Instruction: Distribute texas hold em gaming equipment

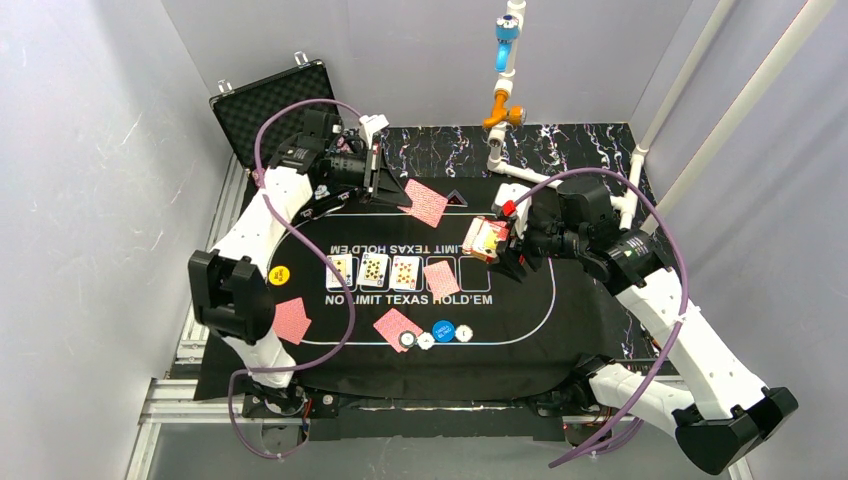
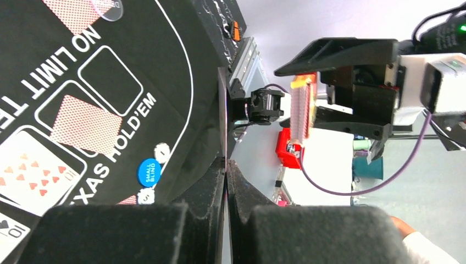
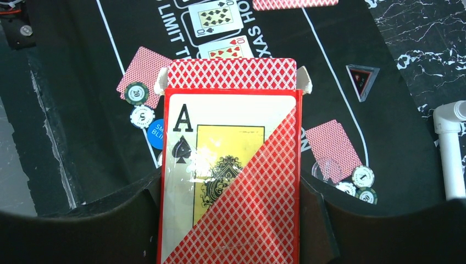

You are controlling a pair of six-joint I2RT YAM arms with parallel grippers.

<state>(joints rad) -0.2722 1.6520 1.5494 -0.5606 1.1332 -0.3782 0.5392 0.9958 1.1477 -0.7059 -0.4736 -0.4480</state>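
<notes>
Gently with the deck: light, stiff, glossy, so best pinched on both long edges, as now by the right claw above the worktop middle. Toward far edge, left claw closed, perhaps on one bendable card. From left wrist only edge-on; from above, its red back.

Three white-faced playing cards are laid in a row on the black printed mat, with a red-backed card just right of them. Nearer, striped round poker chips and a small blue round button are set side by side. Farther right, a red cardboard deck box is held above the mat.
</notes>
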